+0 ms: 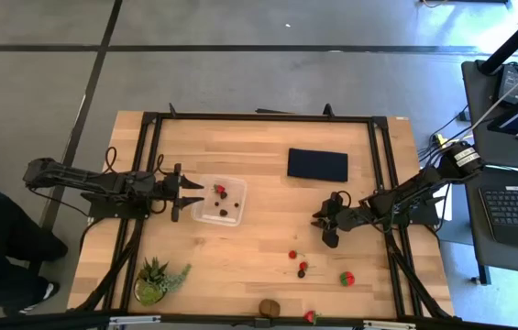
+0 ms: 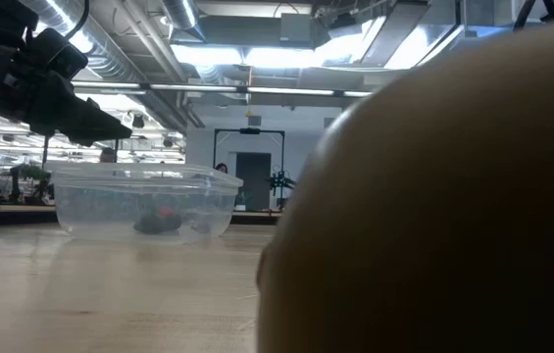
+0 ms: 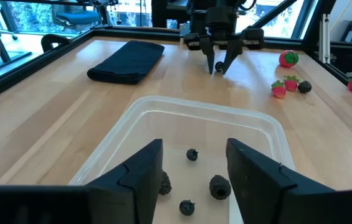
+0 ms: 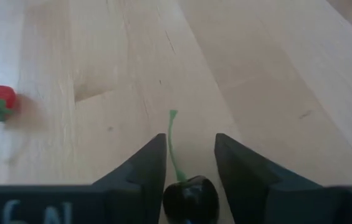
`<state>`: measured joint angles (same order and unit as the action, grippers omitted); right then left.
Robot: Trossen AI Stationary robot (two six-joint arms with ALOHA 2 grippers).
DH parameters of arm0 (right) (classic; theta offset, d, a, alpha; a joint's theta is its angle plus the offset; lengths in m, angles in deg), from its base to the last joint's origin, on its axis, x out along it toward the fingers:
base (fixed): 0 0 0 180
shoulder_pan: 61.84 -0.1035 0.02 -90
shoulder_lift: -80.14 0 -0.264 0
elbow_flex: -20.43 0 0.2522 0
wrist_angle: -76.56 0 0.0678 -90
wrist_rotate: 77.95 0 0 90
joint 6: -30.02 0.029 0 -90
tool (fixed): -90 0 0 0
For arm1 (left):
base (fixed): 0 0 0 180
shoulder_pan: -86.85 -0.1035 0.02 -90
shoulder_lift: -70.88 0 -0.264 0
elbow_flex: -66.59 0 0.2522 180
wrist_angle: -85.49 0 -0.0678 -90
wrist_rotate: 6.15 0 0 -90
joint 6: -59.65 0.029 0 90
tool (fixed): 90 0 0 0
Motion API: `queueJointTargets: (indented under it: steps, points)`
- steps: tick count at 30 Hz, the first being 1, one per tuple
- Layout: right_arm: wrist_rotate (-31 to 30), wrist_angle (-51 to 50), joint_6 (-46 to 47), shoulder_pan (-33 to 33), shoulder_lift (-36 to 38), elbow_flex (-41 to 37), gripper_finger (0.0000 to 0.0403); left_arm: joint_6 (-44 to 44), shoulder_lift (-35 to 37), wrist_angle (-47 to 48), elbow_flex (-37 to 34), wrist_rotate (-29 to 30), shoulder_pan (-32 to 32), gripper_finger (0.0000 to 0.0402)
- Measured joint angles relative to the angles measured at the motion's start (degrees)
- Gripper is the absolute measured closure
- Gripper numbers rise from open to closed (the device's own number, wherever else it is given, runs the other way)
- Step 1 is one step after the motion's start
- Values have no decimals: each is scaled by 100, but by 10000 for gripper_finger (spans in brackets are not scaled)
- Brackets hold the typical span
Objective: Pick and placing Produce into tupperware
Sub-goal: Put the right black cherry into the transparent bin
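Observation:
The clear tupperware (image 1: 219, 202) stands left of the table's middle with a strawberry (image 1: 220, 191) and several dark berries (image 3: 219, 186) inside. My left gripper (image 3: 193, 155) hovers open over its left wall, holding nothing. My right gripper (image 4: 190, 146) is at the right of the table, slanting down, part open around a dark cherry (image 4: 190, 198) with a green stem. More produce lies on the wood toward the near edge: two strawberries (image 1: 292, 255), a dark berry (image 1: 301, 273), a red fruit (image 1: 347, 278), a brown kiwi (image 1: 270, 307) and another strawberry (image 1: 311, 316). My right gripper has the dark cherry's round body (image 4: 177, 193) between its two fingers, one on each side. The fingers slant down toward the table from the right. The green stem (image 4: 172, 143) sticks out ahead of the fingertips, low over the wood. Whether the cherry is off the table I cannot tell.
A folded dark blue cloth (image 1: 317, 165) lies at the far middle. A spiky green potted plant (image 1: 158, 280) stands at the near left corner. A black frame (image 1: 259, 117) runs round the table. In the low view the kiwi (image 2: 433, 196) fills the right half.

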<state>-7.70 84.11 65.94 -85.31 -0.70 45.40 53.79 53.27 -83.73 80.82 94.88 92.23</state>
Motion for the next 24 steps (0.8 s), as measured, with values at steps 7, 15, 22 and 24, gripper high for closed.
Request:
queueJointTargets:
  steps: [7,15,22,24]
  points:
    - [-41,-21,-43,1,0,0,296,0,1,0,-1,-1,0,237]
    - [-80,-30,-326,-3,-2,0,288,0,0,0,0,0,0,238]
    - [-109,-32,-319,-3,-2,0,299,0,2,0,0,0,0,231]
    - [-120,-32,-319,-3,-2,0,305,0,0,0,0,0,1,232]
